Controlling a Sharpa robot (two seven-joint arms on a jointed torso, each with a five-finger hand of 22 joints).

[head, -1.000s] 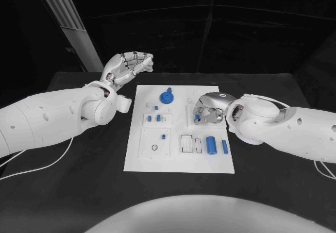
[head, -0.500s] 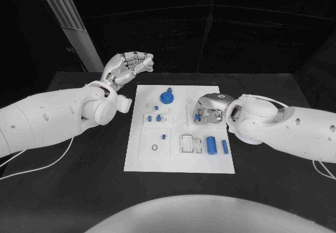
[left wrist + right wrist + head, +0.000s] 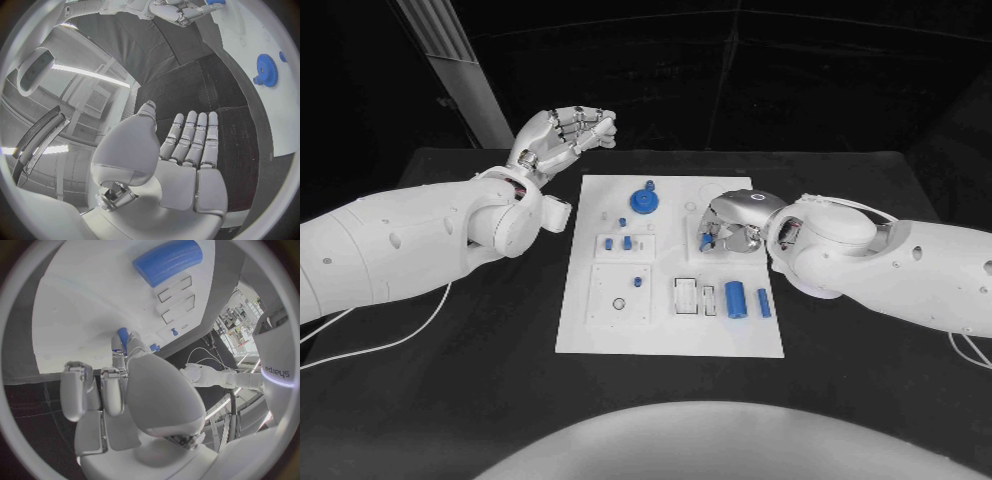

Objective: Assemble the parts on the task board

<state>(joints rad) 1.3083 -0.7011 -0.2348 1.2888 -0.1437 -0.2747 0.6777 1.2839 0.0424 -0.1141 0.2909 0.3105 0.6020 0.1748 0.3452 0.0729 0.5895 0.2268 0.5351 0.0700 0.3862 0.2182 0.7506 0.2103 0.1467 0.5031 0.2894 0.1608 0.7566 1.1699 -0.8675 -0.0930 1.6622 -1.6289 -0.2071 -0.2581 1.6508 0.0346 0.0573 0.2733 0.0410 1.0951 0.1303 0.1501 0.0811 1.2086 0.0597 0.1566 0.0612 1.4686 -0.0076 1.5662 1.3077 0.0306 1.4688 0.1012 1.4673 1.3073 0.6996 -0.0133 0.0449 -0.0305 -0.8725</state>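
Note:
The white task board (image 3: 589, 335) lies mid-table. My right hand (image 3: 733, 224) hovers low over the board's right middle and pinches a small blue part (image 3: 708, 240) between thumb and fingertip; in the right wrist view the small blue part (image 3: 123, 335) shows at the tips of the right hand (image 3: 128, 390). My left hand (image 3: 564, 135) is raised beyond the board's far left corner, fingers close together, holding nothing; the left wrist view shows the left hand (image 3: 184, 150) flat and empty. A blue gear (image 3: 643, 200) stands at the board's far end.
Near the board's right front lie a large blue cylinder (image 3: 734, 296) and a slimmer blue piece (image 3: 763, 302). Small blue pegs (image 3: 626, 243) and a black ring (image 3: 619, 303) sit on the left half. White cables (image 3: 387, 340) trail over the table's left side.

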